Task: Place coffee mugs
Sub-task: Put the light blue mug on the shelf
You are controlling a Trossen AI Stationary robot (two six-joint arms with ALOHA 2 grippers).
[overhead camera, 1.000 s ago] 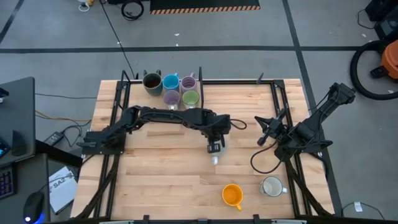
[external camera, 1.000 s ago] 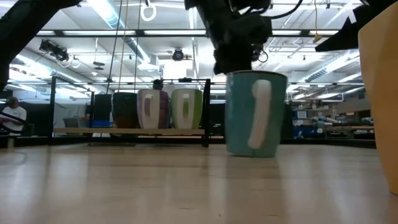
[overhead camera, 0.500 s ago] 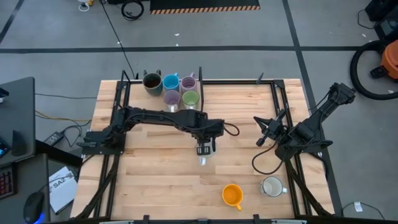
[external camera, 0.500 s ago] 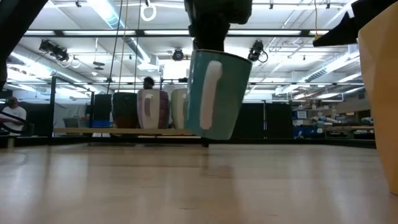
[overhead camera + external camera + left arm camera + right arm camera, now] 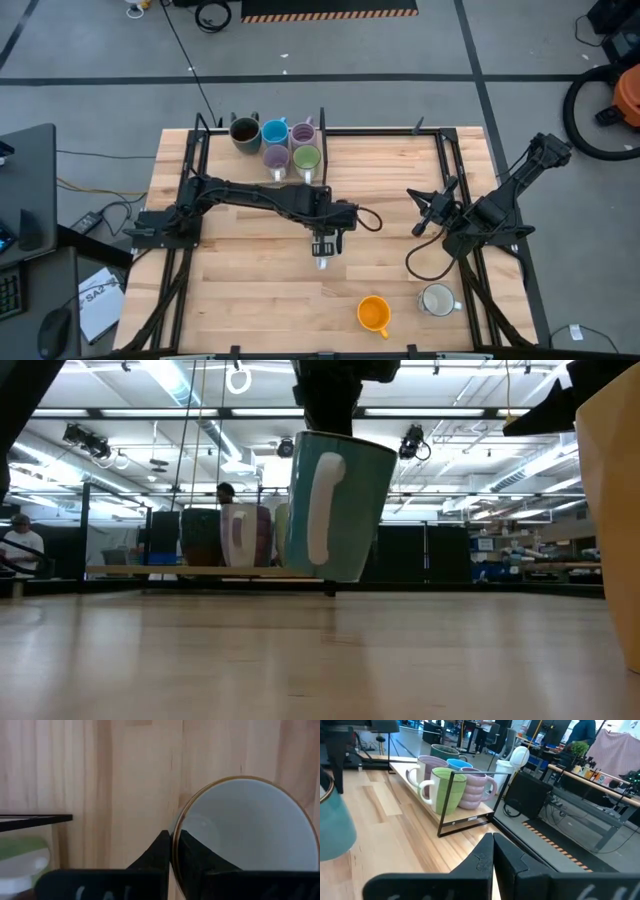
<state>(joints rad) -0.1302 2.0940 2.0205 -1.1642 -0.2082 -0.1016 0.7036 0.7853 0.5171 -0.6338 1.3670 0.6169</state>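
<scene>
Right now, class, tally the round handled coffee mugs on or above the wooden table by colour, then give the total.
Lilac mugs: 2
Blue mug: 1
Green mug: 1
Dark brown mug: 1
Orange mug: 1
White mug: 1
Teal white-handled mug, held in the air: 1
Total: 8

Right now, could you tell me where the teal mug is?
The teal mug hangs tilted above mid-table, clamped by the left hand, between the mug cluster at the far edge and the orange mug near the front.

Left end effector [image 5: 322,250] clamped mid-table; right end effector [image 5: 425,208] closed.
</scene>
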